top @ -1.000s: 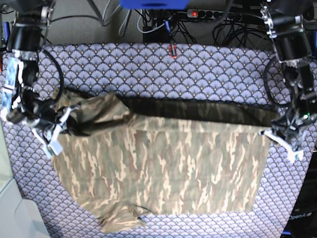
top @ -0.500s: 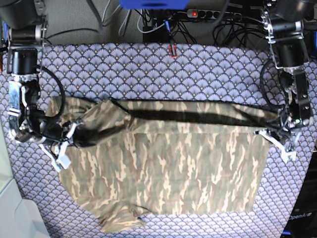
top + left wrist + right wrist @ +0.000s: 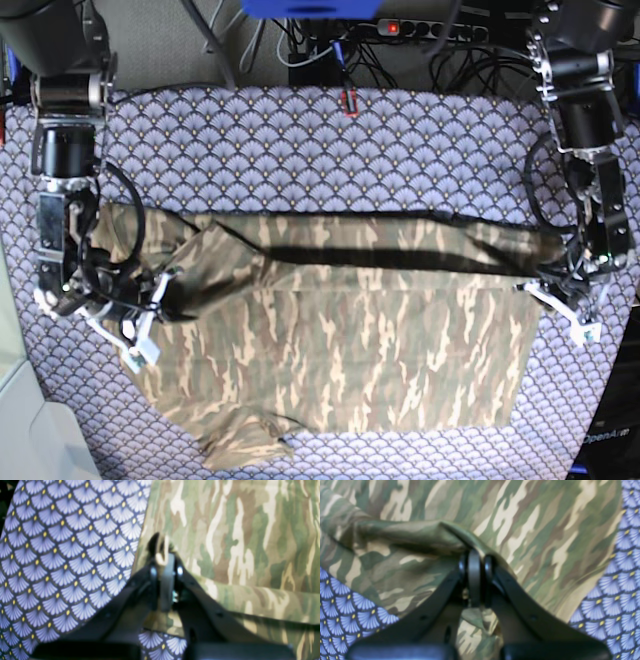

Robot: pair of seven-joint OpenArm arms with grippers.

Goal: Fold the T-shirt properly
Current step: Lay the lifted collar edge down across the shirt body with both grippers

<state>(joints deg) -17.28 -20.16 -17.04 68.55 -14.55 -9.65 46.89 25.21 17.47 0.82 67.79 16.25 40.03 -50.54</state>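
Purple cloth (image 3: 300,150) bare beyond T-shirt (image 3: 340,360) (far edge)

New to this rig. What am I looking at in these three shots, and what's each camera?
It is a two-armed robot folding a shirt. The base view looks down on a table draped in a purple scale-patterned cloth, with one arm at each side. On the cloth lies a camouflage T-shirt, its far edge lifted into a fold.

The other two pictures come from cameras mounted on the wrists, looking along the black fingers. The left gripper, on the right in the base view, is shut on the shirt's edge right beside bare tablecloth. The right gripper, on the base view's left, is shut on a bunched fold of the shirt.

So both arms hold the same garment, one at each end.
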